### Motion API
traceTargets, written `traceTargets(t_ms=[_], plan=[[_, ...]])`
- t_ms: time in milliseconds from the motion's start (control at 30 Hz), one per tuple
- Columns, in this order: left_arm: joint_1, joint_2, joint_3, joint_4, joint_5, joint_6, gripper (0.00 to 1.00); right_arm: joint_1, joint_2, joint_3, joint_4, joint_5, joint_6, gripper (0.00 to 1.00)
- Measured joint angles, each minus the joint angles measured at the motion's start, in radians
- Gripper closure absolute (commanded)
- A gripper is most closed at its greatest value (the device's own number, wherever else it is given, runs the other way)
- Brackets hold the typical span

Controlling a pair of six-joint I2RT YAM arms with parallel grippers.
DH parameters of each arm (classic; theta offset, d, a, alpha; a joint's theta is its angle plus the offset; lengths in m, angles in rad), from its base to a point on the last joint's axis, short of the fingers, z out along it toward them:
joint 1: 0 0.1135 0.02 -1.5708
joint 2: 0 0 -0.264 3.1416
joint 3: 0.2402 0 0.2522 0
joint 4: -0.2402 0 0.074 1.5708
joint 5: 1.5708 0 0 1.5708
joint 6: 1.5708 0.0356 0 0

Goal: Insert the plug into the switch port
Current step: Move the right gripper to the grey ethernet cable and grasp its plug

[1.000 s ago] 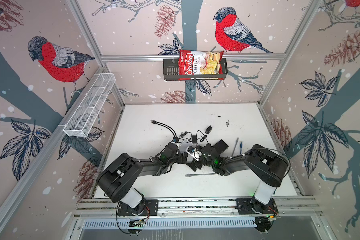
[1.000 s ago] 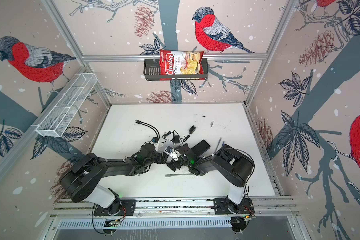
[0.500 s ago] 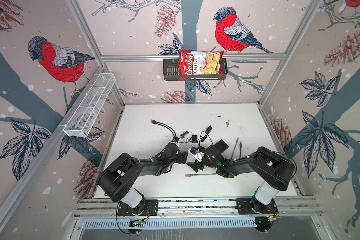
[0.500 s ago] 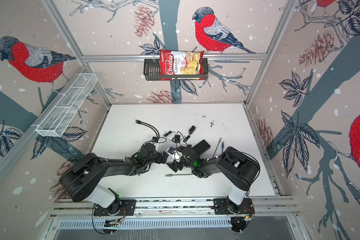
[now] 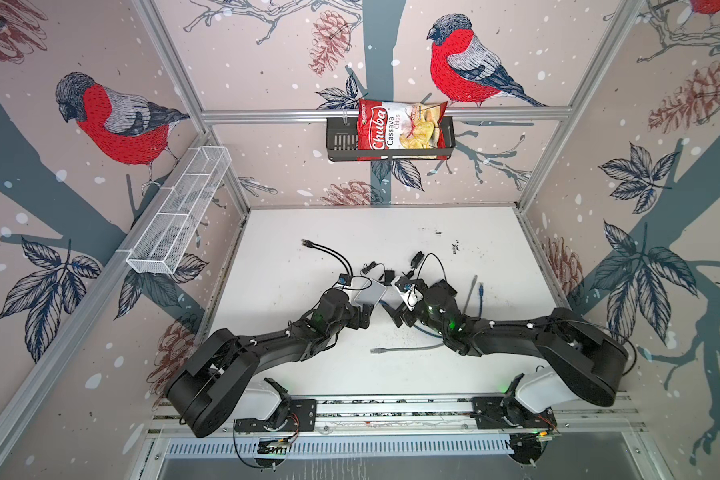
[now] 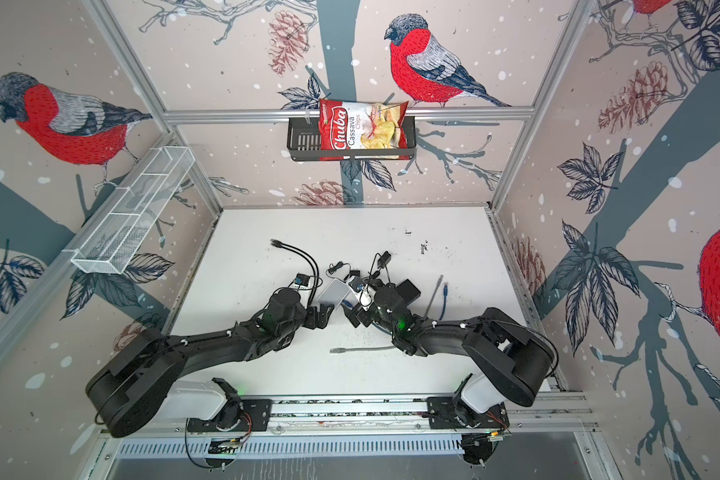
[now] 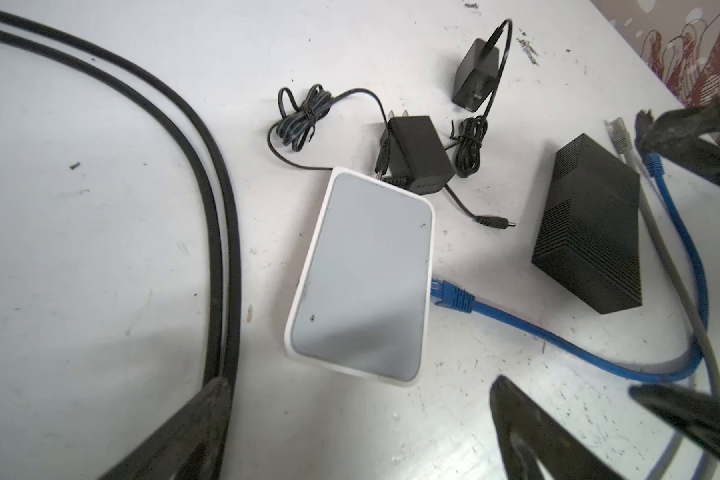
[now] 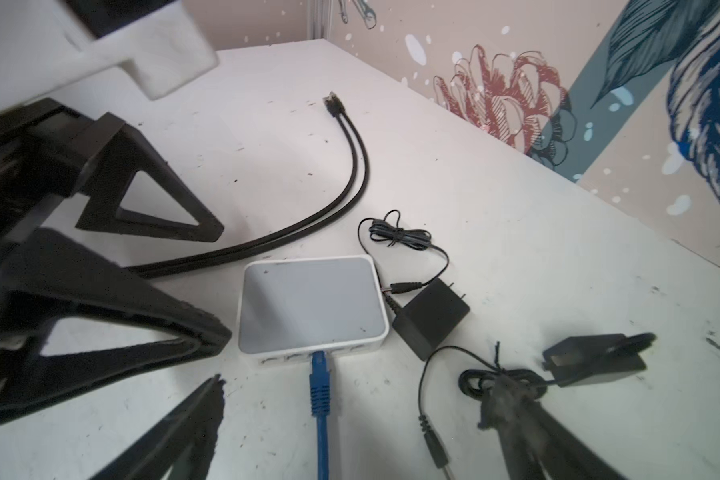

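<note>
Plug looks seated to me. Nearest, left gripper and right gripper both hang wide open, holding nothing. Just beyond, the plug sits in the white switch mid-table. I'd back off slowly, avoiding its blue cable.

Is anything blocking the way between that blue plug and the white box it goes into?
Nothing visible does. The blue plug already appears seated in the switch, with bare table around the joint.
</note>
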State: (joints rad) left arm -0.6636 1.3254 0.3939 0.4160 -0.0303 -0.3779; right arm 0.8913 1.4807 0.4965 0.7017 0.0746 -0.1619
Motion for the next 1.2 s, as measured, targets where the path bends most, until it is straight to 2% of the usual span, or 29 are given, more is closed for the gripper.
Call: traceTargets(t_ms=[200,333,667,867,1000,1200], plan=[[0.000,-0.098,-0.052,0.006,0.001,0.039,0.04,-0.016,-0.119,-0.034,-0.007,0.005,0.040,0.01],[0.000,-0.158,-0.087,0.006,-0.001,0.049,0.04,0.026,-0.179,-0.048,-0.032,-0.006,-0.009,0.00],[0.000,-0.250,-0.130,-0.004,-0.053,0.071,0.04,0.088,-0.170,0.011,-0.320,-0.073,-0.235,0.32],[0.000,-0.287,-0.163,-0.008,-0.105,0.070,0.04,0.128,-0.157,0.015,-0.428,-0.166,-0.311,0.36],[0.000,-0.302,-0.177,-0.007,-0.128,0.070,0.04,0.154,-0.121,0.015,-0.464,-0.212,-0.336,0.43],[0.000,-0.313,-0.184,-0.008,-0.142,0.070,0.04,0.197,-0.038,0.035,-0.494,-0.247,-0.358,0.49]])
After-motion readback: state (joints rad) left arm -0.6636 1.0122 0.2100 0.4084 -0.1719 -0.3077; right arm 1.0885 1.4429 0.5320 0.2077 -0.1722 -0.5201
